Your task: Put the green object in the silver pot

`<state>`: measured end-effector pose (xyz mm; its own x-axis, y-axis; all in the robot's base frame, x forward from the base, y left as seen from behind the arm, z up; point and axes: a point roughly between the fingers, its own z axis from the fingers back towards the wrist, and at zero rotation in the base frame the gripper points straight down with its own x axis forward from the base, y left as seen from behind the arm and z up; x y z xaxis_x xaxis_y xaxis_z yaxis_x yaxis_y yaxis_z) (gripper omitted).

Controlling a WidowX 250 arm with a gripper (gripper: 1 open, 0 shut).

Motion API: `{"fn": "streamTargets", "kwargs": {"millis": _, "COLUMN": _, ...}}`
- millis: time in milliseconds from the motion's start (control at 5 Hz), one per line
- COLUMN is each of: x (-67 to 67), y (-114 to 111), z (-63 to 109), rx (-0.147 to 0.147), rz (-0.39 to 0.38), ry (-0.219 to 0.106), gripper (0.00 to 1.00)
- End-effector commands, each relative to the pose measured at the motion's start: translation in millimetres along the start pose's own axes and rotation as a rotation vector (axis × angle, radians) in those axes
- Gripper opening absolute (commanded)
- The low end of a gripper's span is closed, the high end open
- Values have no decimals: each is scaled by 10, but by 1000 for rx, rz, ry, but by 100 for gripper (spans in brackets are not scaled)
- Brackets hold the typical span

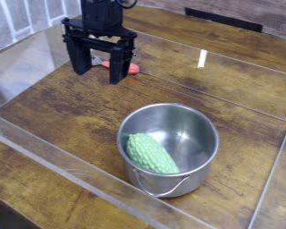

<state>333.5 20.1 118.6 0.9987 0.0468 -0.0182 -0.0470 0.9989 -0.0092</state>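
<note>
The green object (150, 153), light green and bumpy, lies inside the silver pot (200, 129), against its near-left wall. The pot stands upright at the lower middle of the wooden table, its wire handle loop (167, 190) hanging at the front. My gripper (97, 72) hangs over the table at the upper left, well apart from the pot, pointing down. Its two black fingers (115, 69) stand spread apart with nothing between them.
A small red object (126, 65) lies on the table just behind the gripper. Clear plastic walls (62, 161) fence the wooden table on the near and left sides. A bright reflection (203, 57) marks the far wall.
</note>
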Motion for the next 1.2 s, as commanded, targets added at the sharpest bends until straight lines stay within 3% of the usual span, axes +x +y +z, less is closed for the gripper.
{"fn": "streamTargets", "kwargs": {"millis": 0, "x": 127, "y": 93, "z": 238, "rx": 2, "rz": 25, "ry": -91, "gripper": 100}}
{"fn": "streamTargets", "kwargs": {"millis": 200, "x": 200, "y": 243, "z": 221, "rx": 3, "rz": 51, "ry": -114, "gripper": 100}}
{"fn": "streamTargets", "kwargs": {"millis": 400, "x": 128, "y": 199, "z": 64, "rx": 5, "rz": 45, "ry": -118, "gripper": 100}}
{"fn": "streamTargets", "kwargs": {"millis": 600, "x": 32, "y": 109, "z": -72, "rx": -19, "rz": 28, "ry": -134, "gripper": 100}}
{"fn": "streamTargets", "kwargs": {"millis": 1000, "x": 174, "y": 4, "z": 48, "rx": -14, "rz": -39, "ry": -181, "gripper": 100}}
